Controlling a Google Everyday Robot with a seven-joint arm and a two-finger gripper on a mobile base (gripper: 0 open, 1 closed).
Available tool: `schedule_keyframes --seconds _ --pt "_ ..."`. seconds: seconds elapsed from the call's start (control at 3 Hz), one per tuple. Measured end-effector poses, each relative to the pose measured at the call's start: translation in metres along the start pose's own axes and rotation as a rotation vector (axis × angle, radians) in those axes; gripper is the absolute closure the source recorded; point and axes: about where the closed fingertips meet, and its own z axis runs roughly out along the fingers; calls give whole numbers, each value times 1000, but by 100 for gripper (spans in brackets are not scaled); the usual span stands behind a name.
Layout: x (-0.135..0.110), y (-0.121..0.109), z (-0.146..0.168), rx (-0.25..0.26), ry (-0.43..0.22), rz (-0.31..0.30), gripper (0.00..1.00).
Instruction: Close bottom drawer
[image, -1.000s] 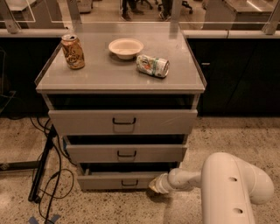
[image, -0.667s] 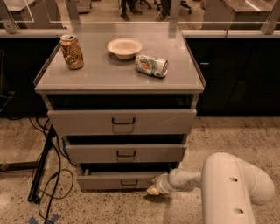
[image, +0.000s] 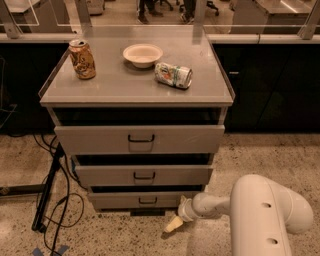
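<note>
The cream gripper (image: 173, 224) is now lowered off the slim grey metal bottom drawer (image: 115, 201), seemingly still ajar; the gripper is fully open.

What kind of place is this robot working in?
Probably an office or lab: a grey drawer cabinet, rolling chair bases behind glass partitions, and cables on a speckled floor. The gripper sits low by the bottom drawer's right end.
</note>
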Motion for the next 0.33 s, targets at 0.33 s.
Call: schedule_keyframes --seconds 0.33 --pt "0 0 0 0 0 0 0"
